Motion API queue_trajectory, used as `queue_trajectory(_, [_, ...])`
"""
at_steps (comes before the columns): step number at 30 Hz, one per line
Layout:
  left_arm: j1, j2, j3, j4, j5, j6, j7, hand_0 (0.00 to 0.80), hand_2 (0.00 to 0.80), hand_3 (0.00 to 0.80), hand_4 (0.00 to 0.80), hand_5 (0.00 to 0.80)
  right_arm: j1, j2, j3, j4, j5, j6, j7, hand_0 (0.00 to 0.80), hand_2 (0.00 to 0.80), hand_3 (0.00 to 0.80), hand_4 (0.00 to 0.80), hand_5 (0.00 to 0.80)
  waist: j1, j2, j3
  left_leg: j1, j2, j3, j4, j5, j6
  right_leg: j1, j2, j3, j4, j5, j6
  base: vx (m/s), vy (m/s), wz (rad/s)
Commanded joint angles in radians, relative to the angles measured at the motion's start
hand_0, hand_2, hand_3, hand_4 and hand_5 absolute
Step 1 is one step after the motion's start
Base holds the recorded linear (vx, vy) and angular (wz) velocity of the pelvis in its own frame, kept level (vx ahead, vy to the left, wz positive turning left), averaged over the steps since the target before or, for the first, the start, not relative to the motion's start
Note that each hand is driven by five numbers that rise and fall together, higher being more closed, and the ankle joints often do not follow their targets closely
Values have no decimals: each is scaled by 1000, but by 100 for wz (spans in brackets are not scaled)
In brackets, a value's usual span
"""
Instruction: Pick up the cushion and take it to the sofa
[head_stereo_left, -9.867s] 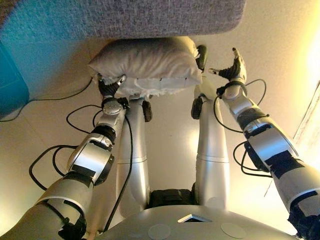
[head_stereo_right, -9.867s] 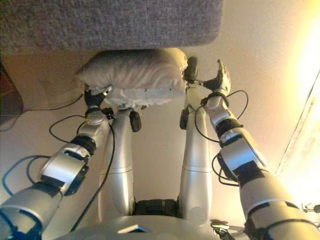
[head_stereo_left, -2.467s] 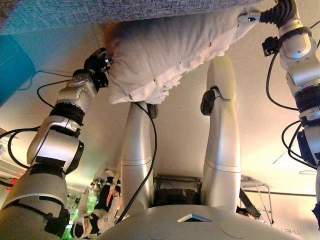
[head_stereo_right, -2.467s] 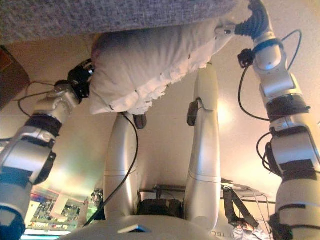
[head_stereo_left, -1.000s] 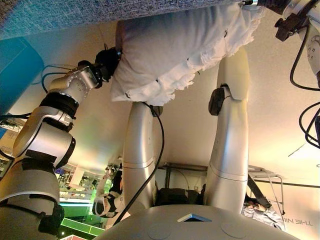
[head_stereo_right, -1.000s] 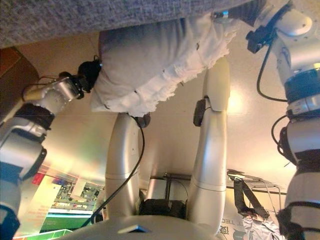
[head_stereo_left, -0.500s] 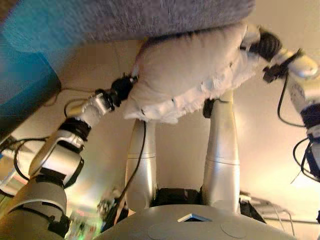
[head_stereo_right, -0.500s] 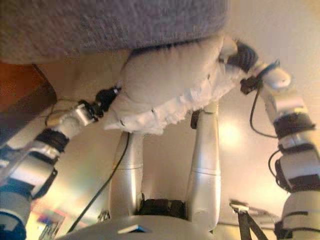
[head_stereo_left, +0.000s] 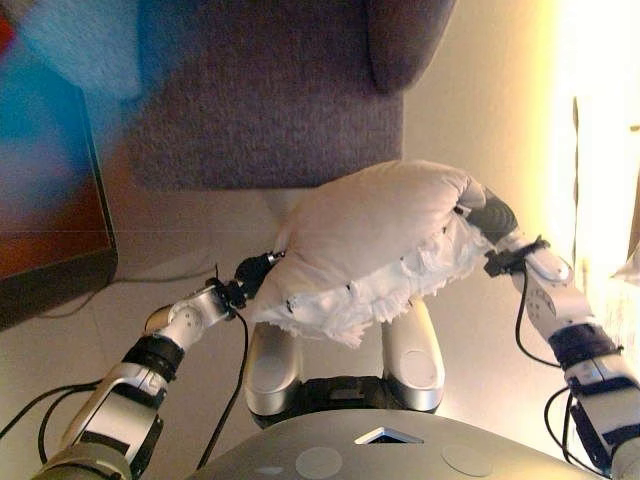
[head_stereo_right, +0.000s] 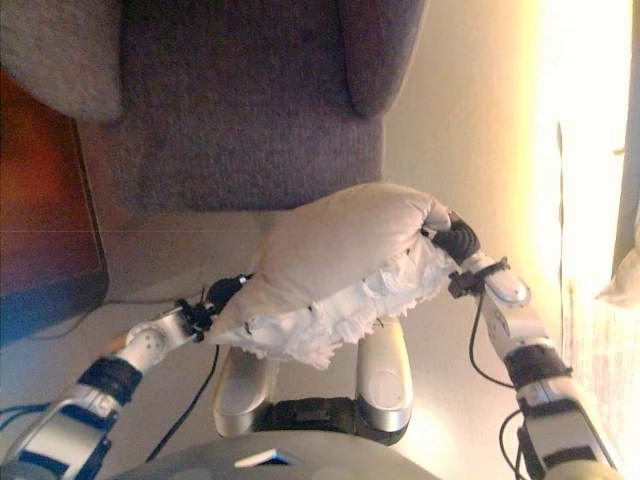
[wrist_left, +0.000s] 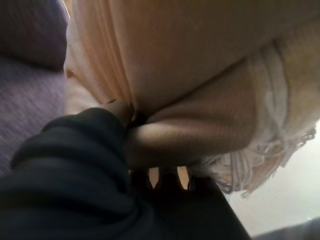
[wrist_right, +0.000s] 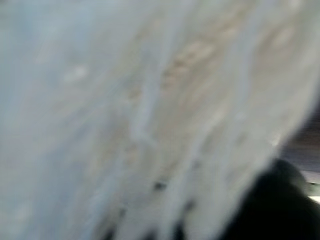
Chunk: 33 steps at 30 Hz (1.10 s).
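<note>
A plump cream fabric cushion (head_stereo_left: 375, 245) with a frayed white fringe along its lower edge sat in the middle of the left eye view, held up off the pale floor (head_stereo_left: 470, 110) between the robot's two hands. The left hand (head_stereo_left: 252, 276) met the cushion's lower left corner; in the left wrist view its dark cover (wrist_left: 70, 170) pressed against a bunched fold of the cloth (wrist_left: 200, 125), and the fabric was pinched there, gripped by the fingers. The right hand (head_stereo_left: 490, 215) pressed the cushion's right end, well right of centre in the frame; its fingers were mostly buried behind the cloth, and its own wrist view showed mainly blurred white fabric (wrist_right: 140, 110), but they had closed on the cushion too. Beyond the cushion, across the upper middle of the frame, stood a grey-purple upholstered sofa (head_stereo_left: 270, 110), apart from the cushion. A dark red-brown cabinet (head_stereo_left: 50, 240) filled the left edge.
</note>
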<state>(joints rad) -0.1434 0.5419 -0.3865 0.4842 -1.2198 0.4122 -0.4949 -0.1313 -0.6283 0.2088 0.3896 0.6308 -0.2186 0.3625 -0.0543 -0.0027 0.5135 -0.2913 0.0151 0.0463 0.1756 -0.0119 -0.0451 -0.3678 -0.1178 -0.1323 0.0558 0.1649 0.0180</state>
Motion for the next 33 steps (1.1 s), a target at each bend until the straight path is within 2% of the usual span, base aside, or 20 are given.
queue_trajectory(1, [16,-94,24,-200,-47,36,-87,800,800,800,800,800,38,67,14,-170,-3,-55,95,800,800,800,800,800,22,-2,-147,12,-12,6,-70,76,17,124,-1,-69,72,-121,42,197,26,-20])
queue_trajectory(3, [70,-89,40,-240,-36,47,-87,800,800,800,800,800,100,69,-11,-209,-8,-60,113,800,800,800,800,800,23,-6,-196,71,-8,8,-98,68,18,183,3,-70,40,-122,43,204,29,-7])
queue_trajectory(5, [128,-79,54,-302,-16,16,-97,800,800,800,800,800,167,62,-37,-288,-5,-77,127,800,800,800,800,800,22,-12,-247,128,-3,13,-119,58,21,238,7,-67,18,-125,44,238,21,4])
queue_trajectory(7, [198,-68,76,-377,15,-105,-76,800,800,800,800,800,236,48,-71,-380,3,-86,138,800,800,800,800,800,24,-18,-298,182,1,20,-136,47,26,286,11,-65,-1,-126,46,260,19,-5])
queue_trajectory(8, [229,-62,91,-425,24,-199,-47,800,800,800,800,800,265,40,-87,-432,3,-93,133,800,800,800,800,800,24,-19,-323,200,1,22,-144,46,28,304,12,-64,-13,-124,47,223,28,-6])
queue_trajectory(9, [257,-66,107,-465,34,-241,-9,800,800,800,800,800,284,40,-99,-472,-4,-97,127,800,800,800,800,800,26,-19,-339,221,2,23,-154,45,30,323,13,-62,-23,-123,49,201,39,-6])
queue_trajectory(10, [284,-70,133,-505,70,-332,30,800,800,800,800,800,304,43,-119,-522,-7,-118,127,800,800,800,800,800,29,-19,-357,250,2,25,-172,44,32,350,13,-62,-41,-121,51,163,38,-7])
queue_trajectory(11, [295,-75,150,-542,93,-389,57,800,800,800,800,800,307,49,-130,-557,-21,-133,117,800,800,800,800,800,32,-19,-369,272,2,25,-188,44,34,370,14,-63,-55,-119,53,123,33,-7])
queue_trajectory(14, [312,-104,185,-622,139,-522,92,800,800,800,800,800,296,68,-138,-644,-51,-168,76,800,800,800,800,800,43,-18,-398,320,2,24,-218,41,36,421,16,-67,-86,-121,53,87,29,-6])
queue_trajectory(16, [308,-108,199,-671,172,-578,102,800,800,800,800,800,279,62,-138,-702,-62,-179,40,800,800,800,800,800,50,-20,-413,348,3,24,-234,39,35,449,16,-74,-101,-122,53,52,24,0])
queue_trajectory(19, [307,-99,220,-734,248,-687,133,800,800,800,800,800,269,49,-157,-759,-18,-209,40,800,800,800,800,800,54,-20,-428,374,4,26,-249,36,36,475,17,-77,-116,-120,54,25,33,3])
queue_trajectory(23, [291,-90,260,-788,341,-802,232,800,800,800,800,800,260,48,-177,-807,-2,-243,6,800,800,800,800,800,58,-24,-439,394,6,27,-254,30,36,493,15,-76,-124,-120,55,20,34,0])
queue_trajectory(26, [276,-100,279,-821,401,-843,282,800,800,800,800,800,247,76,-179,-842,-17,-272,-56,800,800,800,800,800,59,-24,-443,403,4,22,-255,26,39,499,13,-71,-120,-122,54,14,41,2])
queue_trajectory(29, [248,-114,268,-837,446,-884,341,800,800,800,800,800,215,107,-153,-865,-66,-293,-113,800,800,800,800,800,58,-23,-443,409,-1,16,-256,23,43,501,10,-65,-120,-119,56,-4,62,-1])
queue_trajectory(33, [196,-129,238,-833,489,-904,418,800,800,800,800,800,158,136,-91,-859,-174,-278,-196,800,800,800,800,800,65,-21,-443,411,-11,8,-253,17,49,500,2,-63,-107,-122,61,4,63,-2])
